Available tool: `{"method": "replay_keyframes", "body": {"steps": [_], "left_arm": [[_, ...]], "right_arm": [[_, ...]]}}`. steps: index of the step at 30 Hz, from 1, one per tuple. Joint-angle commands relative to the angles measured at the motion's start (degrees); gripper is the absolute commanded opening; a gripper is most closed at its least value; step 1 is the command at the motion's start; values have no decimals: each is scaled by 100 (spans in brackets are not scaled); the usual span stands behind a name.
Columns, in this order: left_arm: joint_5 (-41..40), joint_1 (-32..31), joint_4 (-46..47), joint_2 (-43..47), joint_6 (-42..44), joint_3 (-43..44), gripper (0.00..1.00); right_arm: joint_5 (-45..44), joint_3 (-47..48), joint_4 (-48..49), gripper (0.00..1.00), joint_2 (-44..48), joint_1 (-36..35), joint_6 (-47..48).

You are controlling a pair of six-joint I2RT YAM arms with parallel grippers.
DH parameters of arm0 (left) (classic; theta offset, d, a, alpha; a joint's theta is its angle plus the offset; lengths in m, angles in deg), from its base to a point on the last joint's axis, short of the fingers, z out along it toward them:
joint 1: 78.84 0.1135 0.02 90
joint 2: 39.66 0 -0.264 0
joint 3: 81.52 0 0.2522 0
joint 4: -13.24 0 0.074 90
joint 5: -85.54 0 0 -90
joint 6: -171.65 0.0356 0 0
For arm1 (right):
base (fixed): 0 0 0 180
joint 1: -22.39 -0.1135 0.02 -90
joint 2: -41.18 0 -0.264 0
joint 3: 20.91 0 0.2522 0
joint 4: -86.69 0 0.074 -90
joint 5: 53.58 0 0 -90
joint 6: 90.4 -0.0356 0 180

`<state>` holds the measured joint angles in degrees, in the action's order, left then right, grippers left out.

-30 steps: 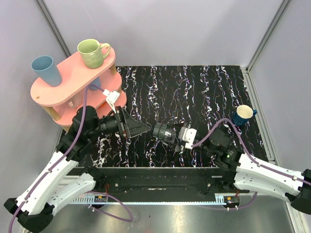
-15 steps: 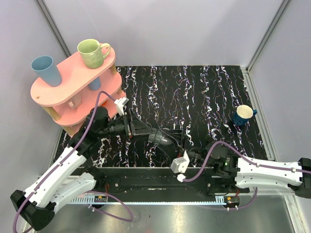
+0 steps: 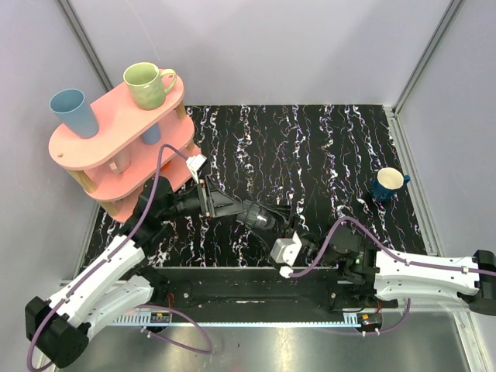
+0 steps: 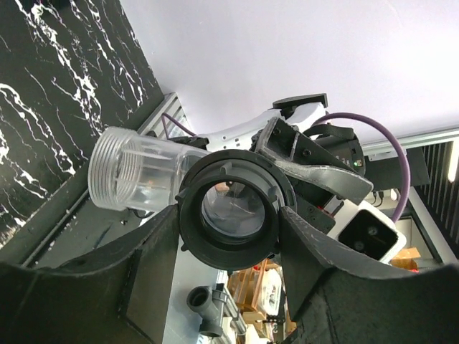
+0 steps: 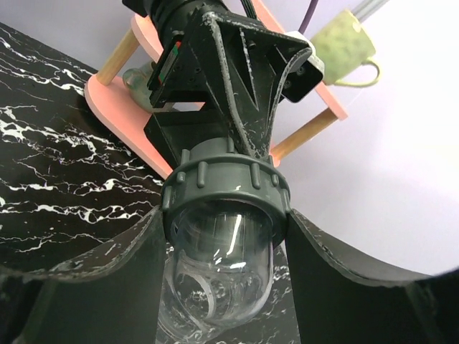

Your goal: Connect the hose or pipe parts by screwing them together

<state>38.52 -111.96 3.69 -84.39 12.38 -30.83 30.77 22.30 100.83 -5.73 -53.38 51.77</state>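
left tool (image 4: 228,218) grips dark ring (image 4: 188,215), rt tool (image 5: 224,215) clear fitting (image 5: 222,258); left wrist cam shows threaded port (image 4: 118,168).

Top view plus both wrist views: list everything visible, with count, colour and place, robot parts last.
fitting: one, dark grey and clear, held between the grippers
shelf: one, pink, three tiers, far left
cup: one, light blue, shelf top, left end
green mug: one, shelf top, right end
small blue thing: one, middle tier, mostly hidden
blue mug: one, dark blue, cream inside, table's right side
table: one, black with white veins
left gripper: one, black, closed on the fitting from the left
right gripper: one, black, closed on the fitting from the near side
arms: two, white and black, near edge
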Motion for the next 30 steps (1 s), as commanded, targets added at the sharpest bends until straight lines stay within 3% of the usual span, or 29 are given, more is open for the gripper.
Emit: {"method": "replay_keyframes", "body": {"steps": [1, 6, 10, 14, 18, 20, 22, 23, 26, 27, 30], "left_arm": [[711, -63, 1492, -308, 369, -115, 36], [581, -71, 2750, -72, 993, -501, 32], [220, -115, 4154, 464, 1863, -1064, 26], [289, -159, 4404, 641, 2786, -1284, 20], [562, -212, 4562, 606, 3271, -1469, 33], [562, -212, 4554, 641, 3341, -1504, 62], [396, -212, 4379, 781, 3263, -1513, 81], [125, -212, 4213, 843, 3219, -1443, 85], [-367, -221, 2581, 1124, 3262, -910, 91], [-465, -212, 1550, 1142, 3306, -707, 91], [-765, -203, -246, 1019, 3359, 120, 92]], "right_arm": [[-207, 535, 111, 0, -19, -43, -1187], [-692, 746, -180, 0, -11, 27, -2463], [-105, 755, -206, 0, 77, 316, -3910], [248, 878, -206, 0, 42, 642, -5091], [547, 992, -206, 0, -19, 844, -6067], [697, 975, -293, 0, -19, 844, -6104], [592, 914, -416, 0, 68, 844, -5973], [461, 835, -460, 0, 138, 853, -5929], [205, 790, -776, 0, 542, 862, -5499], [109, 816, -899, 0, 708, 862, -5245], [134, 887, -1295, 0, 920, 853, -4167]]}}
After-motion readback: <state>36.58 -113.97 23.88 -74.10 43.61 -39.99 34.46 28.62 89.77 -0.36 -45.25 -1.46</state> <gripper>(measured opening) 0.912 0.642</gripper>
